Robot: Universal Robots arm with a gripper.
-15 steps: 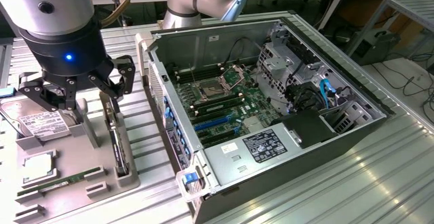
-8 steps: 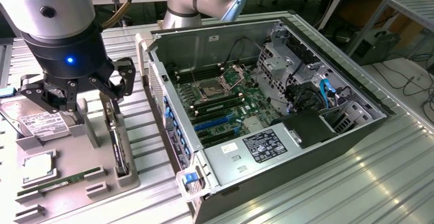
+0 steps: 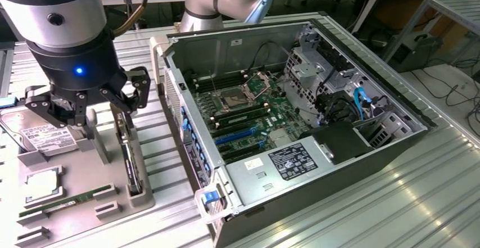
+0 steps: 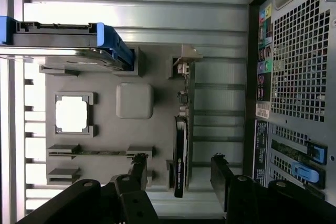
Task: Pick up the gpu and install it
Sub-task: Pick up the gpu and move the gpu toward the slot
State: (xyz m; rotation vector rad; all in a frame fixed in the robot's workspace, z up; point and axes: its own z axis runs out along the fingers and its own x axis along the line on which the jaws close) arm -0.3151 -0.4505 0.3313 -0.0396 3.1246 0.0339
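- Exterior view: the open computer case [image 3: 225,51] lies on its side, with the motherboard [image 3: 248,110] exposed inside it.
- On the exterior view's left, a grey holder tray [image 3: 112,176] keeps the gpu [image 3: 132,163] upright on edge in a slot. A hard drive [image 3: 34,135], a processor chip [image 3: 41,183] and a RAM stick [image 3: 67,202] sit in other recesses.
- The gripper [image 3: 109,127] hangs just above the card, fingers spread wide and grasping nothing.
- Case and tray rest on a ribbed metal table [image 3: 390,203]; cables trail on the floor beyond.
- Wrist view: the gpu shows edge-on between the parted fingers [image 4: 137,174], clear of both.
- The case's perforated rear panel [image 4: 299,66] is cut off by the frame edge.
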